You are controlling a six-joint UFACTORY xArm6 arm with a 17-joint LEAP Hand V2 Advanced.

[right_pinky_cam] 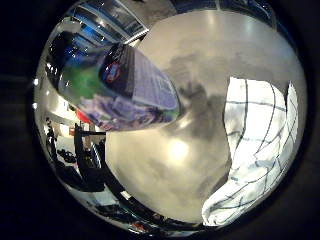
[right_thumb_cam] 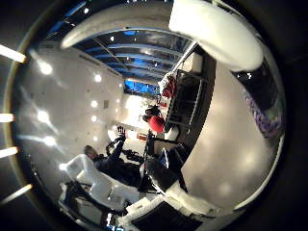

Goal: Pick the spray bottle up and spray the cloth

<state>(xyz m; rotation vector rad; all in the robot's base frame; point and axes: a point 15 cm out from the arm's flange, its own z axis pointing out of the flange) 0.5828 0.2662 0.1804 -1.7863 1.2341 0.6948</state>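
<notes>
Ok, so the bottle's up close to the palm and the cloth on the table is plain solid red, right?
Not quite. The spray bottle is close to the palm, but the cloth on the table is white with dark checked lines, not solid red. The little finger side palm view shows it.

Robot hand (right_thumb_cam: 211,29) — white finger curved at view edge.

Woven cloth (right_pinky_cam: 255,150) (checked), glossy bottle (right_pinky_cam: 120,87)

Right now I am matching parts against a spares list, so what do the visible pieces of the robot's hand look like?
Only a little of the hand shows, in the thumb side view: smooth, rounded white casing pieces, one thick and blunt, one long and curved, with a dark part beside the thick one. No markings can be made out on them.
</notes>
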